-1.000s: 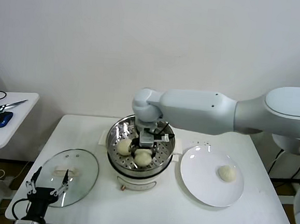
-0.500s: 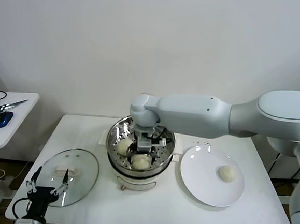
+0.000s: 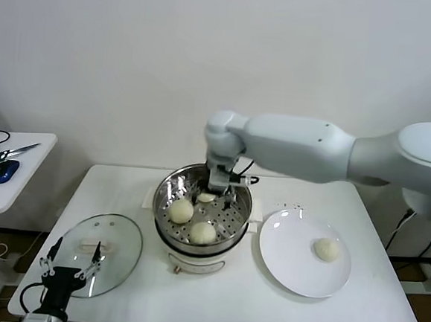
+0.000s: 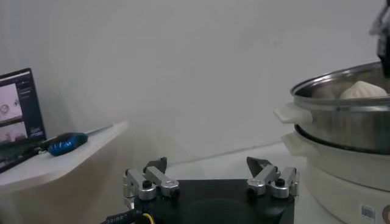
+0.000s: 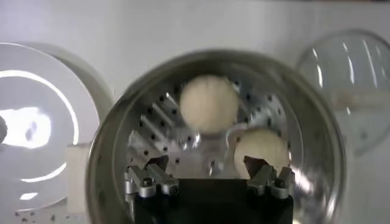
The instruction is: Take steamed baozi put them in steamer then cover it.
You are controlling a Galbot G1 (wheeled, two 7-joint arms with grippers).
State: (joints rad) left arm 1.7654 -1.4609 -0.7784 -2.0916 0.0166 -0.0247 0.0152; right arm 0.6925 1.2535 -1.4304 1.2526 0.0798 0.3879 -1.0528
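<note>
Your right gripper (image 5: 209,181) hangs over the steamer (image 3: 167,191), jaws wide and empty. The last baozi (image 3: 326,249) lies on the plate (image 3: 283,256) to its right, nearer this arm. The left gripper (image 4: 211,182) idles wide by the cover (image 3: 120,232).

Third baozi (image 3: 207,198) partly hidden behind the right claw (image 3: 222,197); steamer (image 4: 341,122) cut off by the left wrist view's edge.
</note>
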